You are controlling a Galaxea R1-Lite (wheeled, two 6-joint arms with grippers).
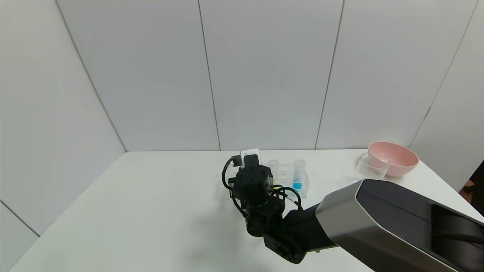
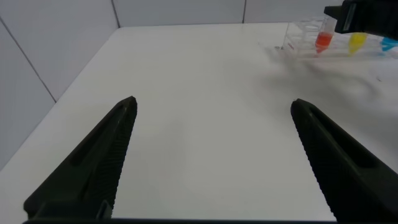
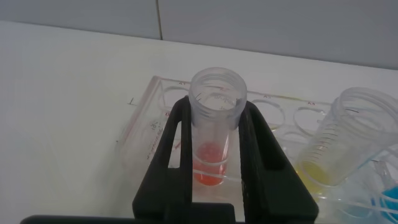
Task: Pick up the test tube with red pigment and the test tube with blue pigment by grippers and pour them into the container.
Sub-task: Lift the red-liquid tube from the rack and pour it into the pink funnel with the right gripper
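Note:
My right gripper (image 3: 217, 107) is shut on the test tube with red pigment (image 3: 211, 163), one finger on each side just under its rim. The tube stands upright with its bottom in the clear rack (image 3: 144, 124). In the head view the right gripper (image 1: 251, 172) hangs over the rack's left end and hides the red tube. The test tube with blue pigment (image 1: 297, 180) stands at the rack's right end. The container (image 1: 372, 169), a clear glass beaker, stands at the far right. My left gripper (image 2: 212, 107) is open and empty over bare table, well away from the rack (image 2: 298, 42).
A tube with yellow liquid (image 3: 343, 146) stands in the rack between the red and blue ones. A pink bowl (image 1: 393, 157) sits just behind the beaker at the table's far right corner. The white table (image 1: 151, 204) runs back to a grey panel wall.

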